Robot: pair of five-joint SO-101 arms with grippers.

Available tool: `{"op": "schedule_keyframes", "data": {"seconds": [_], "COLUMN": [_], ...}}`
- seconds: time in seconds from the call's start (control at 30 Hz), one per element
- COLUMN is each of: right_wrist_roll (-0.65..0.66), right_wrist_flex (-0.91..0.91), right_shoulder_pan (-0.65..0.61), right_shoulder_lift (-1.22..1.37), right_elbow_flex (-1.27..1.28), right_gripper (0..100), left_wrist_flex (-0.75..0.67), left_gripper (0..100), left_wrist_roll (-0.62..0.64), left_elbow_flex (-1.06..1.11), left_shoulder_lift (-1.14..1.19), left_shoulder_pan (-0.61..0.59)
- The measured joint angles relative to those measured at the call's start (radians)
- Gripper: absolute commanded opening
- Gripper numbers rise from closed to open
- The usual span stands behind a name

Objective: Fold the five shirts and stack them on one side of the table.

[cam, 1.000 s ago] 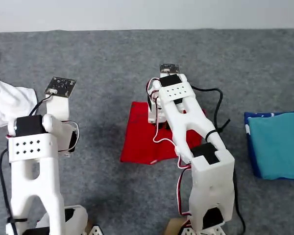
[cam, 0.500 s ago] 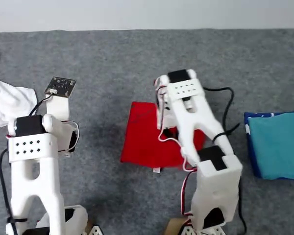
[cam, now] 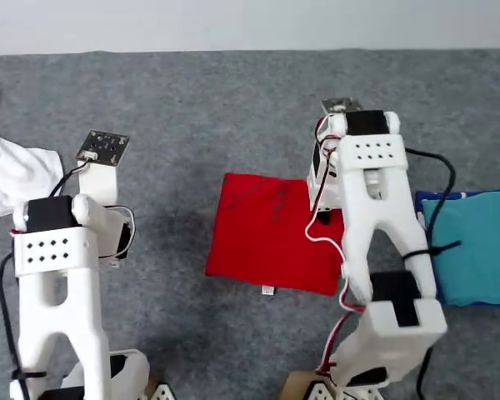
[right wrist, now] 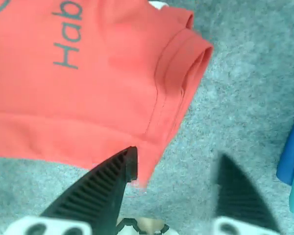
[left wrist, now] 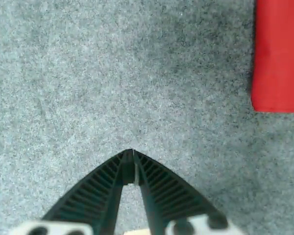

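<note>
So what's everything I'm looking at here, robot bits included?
red shirt: one, red, folded, middle of the table.
teal shirt: one, teal, folded, right edge, lying on the blue shirt.
blue shirt: one, blue, under the teal one, its edges peeking out.
white cloth: one, white, crumpled, left edge; probably a shirt.
table: one, grey, fuzzy surface.
left arm: one, white, near left.
left gripper: one, black, shut over bare table.
right arm: one, white, at the red shirt's right edge.
right gripper: one, black, open by the red shirt's corner.

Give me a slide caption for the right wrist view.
Open right gripper poised over a corner of the red shirt, blue fabric nearby.
</note>
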Motion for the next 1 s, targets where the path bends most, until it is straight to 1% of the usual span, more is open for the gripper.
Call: {"op": "schedule_keyframes", "data": {"seconds": [0.2,0.47,0.57,0.67,0.83,1.0], "right_wrist_roll": [0.000,0.003,0.083,0.187,0.219,0.227], "right_wrist_flex": [0.000,0.000,-0.011,-0.048,-0.161,-0.252], "right_shoulder_pan": [-0.021,-0.023,-0.020,-0.026,-0.026,-0.025], "right_shoulder_lift": [-0.048,-0.044,-0.011,0.009,0.018,0.018], "right_elbow_flex": [0.029,0.029,0.029,0.029,0.029,0.029], "right_gripper": [32.8,14.5,14.0,14.0,14.0,14.0], "left_wrist_flex": [0.000,0.000,0.000,-0.008,-0.032,-0.035], "left_gripper": [0,0,0,0,0,0], "left_wrist_roll": [0.000,0.000,0.000,0.000,0.002,-0.003], "left_elbow_flex": [0.000,0.000,0.000,0.000,0.000,0.000], "left_shoulder_lift": [0.000,0.000,-0.003,-0.003,-0.003,-0.003], "left_shoulder_pan": [0.000,0.000,-0.008,-0.058,-0.155,-0.164]}}
